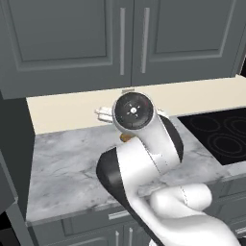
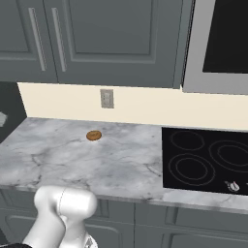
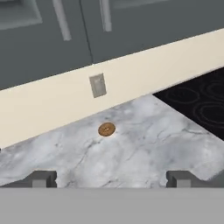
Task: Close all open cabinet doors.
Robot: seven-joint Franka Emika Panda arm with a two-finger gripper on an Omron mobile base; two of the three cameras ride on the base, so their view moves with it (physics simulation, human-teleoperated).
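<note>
The cabinet doors (image 1: pixel 120 41) hang above the counter (image 2: pixel 97 160), and the pair ahead looks flush — no open one is plain from here, so find it before you reach. Your gripper (image 3: pixel 111 178) stands wide and empty, well above the marble, a small brown disc (image 3: pixel 106 129) beyond its tips. Raise the hand, then push flat on the panel, not the handle (image 1: pixel 122 41).

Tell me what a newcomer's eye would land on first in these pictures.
The small brown round item lying alone on the grey marble counter, just below the wall outlet. Next, the black cooktop set into the counter on the right, and the dark grey cabinet doors with silver bar handles above.
</note>
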